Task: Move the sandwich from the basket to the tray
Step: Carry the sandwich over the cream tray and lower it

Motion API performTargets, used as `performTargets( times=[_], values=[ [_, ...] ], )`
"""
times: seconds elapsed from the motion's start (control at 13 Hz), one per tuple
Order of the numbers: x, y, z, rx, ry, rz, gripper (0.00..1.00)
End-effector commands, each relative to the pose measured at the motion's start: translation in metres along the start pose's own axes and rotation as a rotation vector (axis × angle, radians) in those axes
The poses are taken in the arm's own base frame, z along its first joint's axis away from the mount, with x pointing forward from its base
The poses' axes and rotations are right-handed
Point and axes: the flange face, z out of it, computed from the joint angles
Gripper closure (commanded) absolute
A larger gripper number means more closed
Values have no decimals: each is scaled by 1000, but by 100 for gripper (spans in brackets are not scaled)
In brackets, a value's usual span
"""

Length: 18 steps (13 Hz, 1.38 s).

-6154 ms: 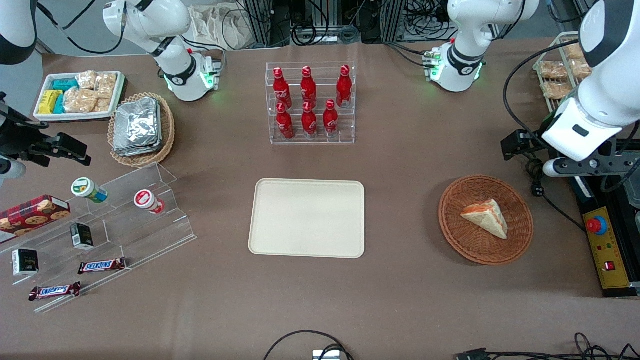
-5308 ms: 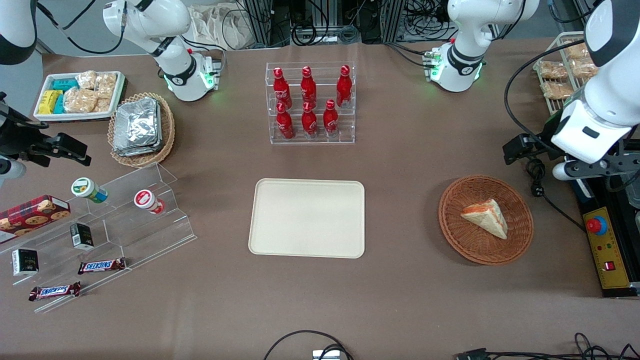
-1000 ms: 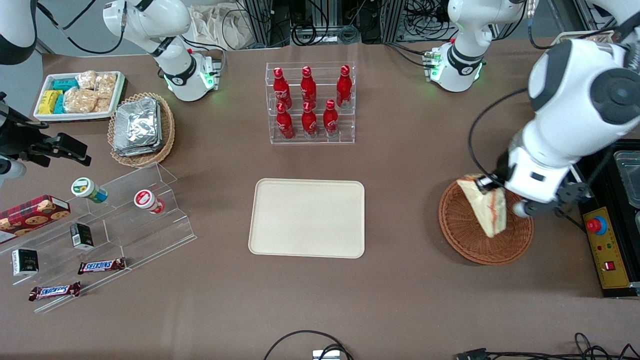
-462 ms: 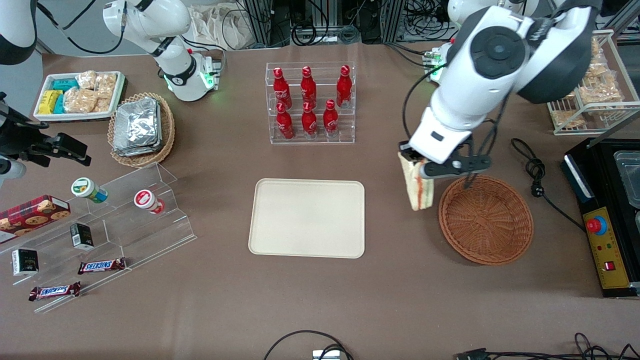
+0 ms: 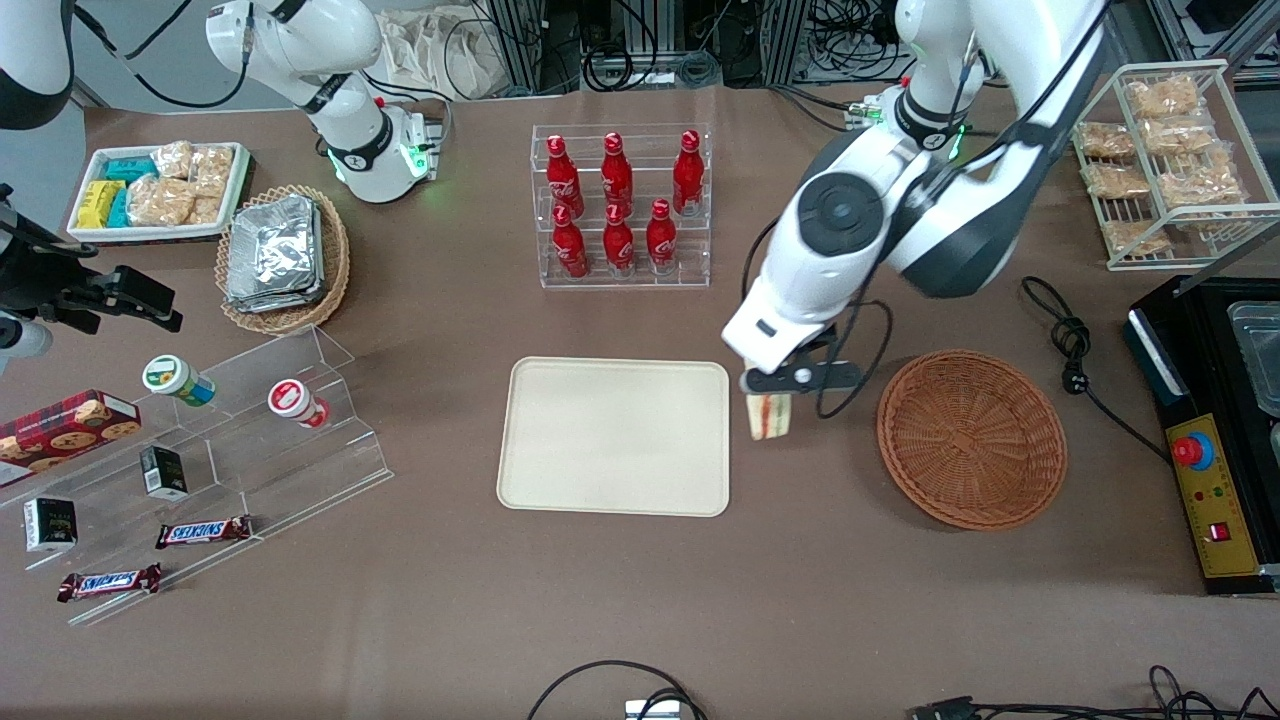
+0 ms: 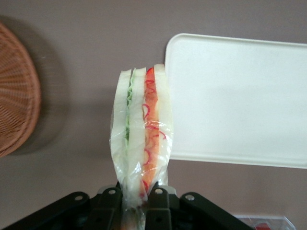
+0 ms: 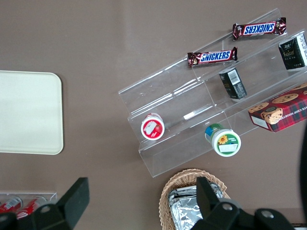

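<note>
Sandwich (image 5: 770,416) hangs clear-wrapped in your left gripper (image 6: 137,196), both fingers pinching its upper end, red and green filling edge facing the wrist camera. You have it above bare table between the cream tray (image 5: 614,436) and the round wicker basket (image 5: 971,438), just off the tray's 3 o'clock rim. Basket holds nothing.

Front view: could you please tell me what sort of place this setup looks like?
Probably a robotics lab's mock snack shop: red bottles in a clear rack, chocolate bars on acrylic steps, cables along the table edge. The left arm's tool holds the sandwich beside the tray.
</note>
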Motion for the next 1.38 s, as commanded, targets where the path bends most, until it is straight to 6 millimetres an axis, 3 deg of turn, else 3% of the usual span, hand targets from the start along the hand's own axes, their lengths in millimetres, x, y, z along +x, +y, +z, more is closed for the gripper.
performTargets(
  times=[0.0, 0.15, 0.31, 0.69, 0.77, 0.85, 0.92, 1.15, 1.31],
  values=[
    [-3, 45, 60, 22, 50, 6, 100],
    [3, 53, 100, 46, 79, 15, 100],
    [9, 58, 125, 24, 73, 27, 100],
    [3, 71, 153, 9, 68, 58, 96],
    [1, 72, 159, 12, 61, 58, 81],
    [2, 71, 165, 15, 57, 54, 55],
    [6, 70, 164, 2, 68, 51, 1],
    [9, 68, 153, -5, 91, 33, 0],
    [8, 66, 126, -4, 126, -43, 0]
  ],
)
